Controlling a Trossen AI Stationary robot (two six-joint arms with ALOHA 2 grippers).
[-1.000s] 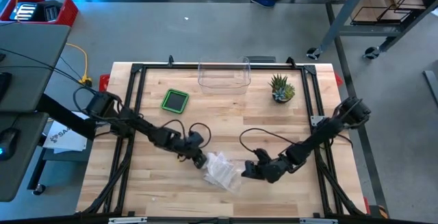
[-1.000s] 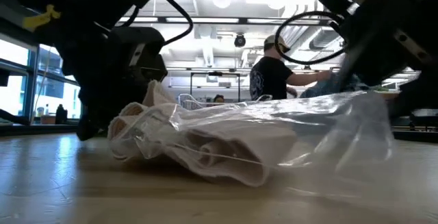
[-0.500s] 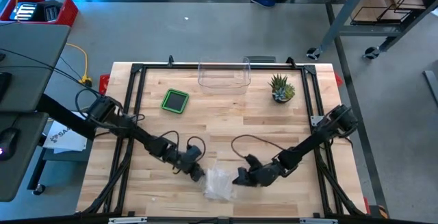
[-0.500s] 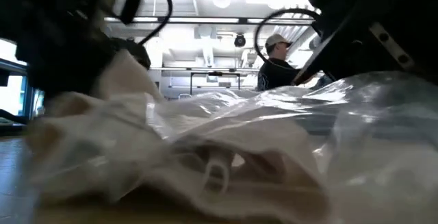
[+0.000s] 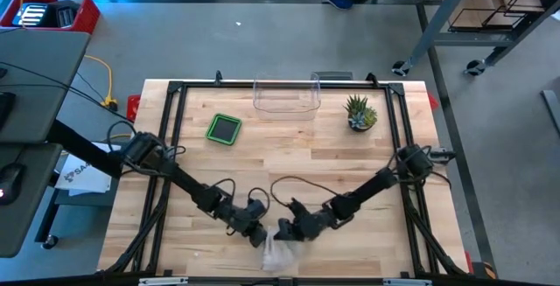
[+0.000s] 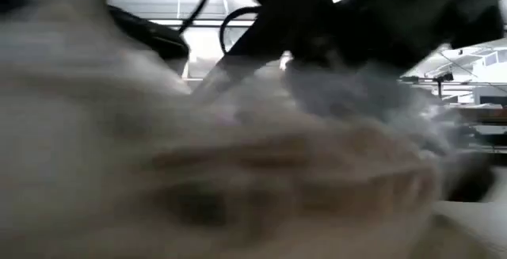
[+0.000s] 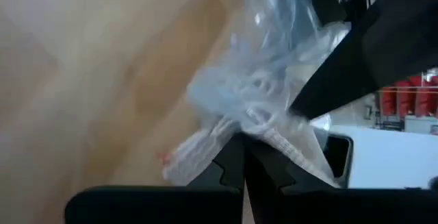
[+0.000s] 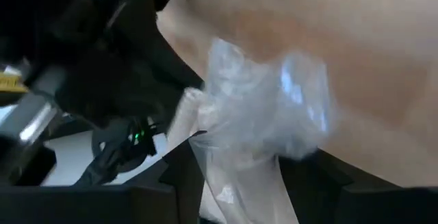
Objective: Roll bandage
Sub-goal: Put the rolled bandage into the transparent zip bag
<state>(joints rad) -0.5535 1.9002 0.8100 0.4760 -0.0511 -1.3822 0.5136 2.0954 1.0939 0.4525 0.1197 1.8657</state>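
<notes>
Wooden table (image 5: 350,163) now carries the bagged bandage (image 5: 278,253) at its front edge, dragged there from mid-table, apparently pinched by the left gripper (image 5: 260,235); unwrapping remains undone.

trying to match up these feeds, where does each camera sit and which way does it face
High view: above the table, looking straight down; both arms, left gripper and right gripper meeting at the bagged bandage.
Low view: at table-top height, looking level; the bag fills the picture, dark arm parts above.
Left wrist view: on the left arm, looking past its shut jaws, which pinch the bag.
Right wrist view: on the right arm, looking past its part-open jaws at the bag.
All four show the bag.
</notes>
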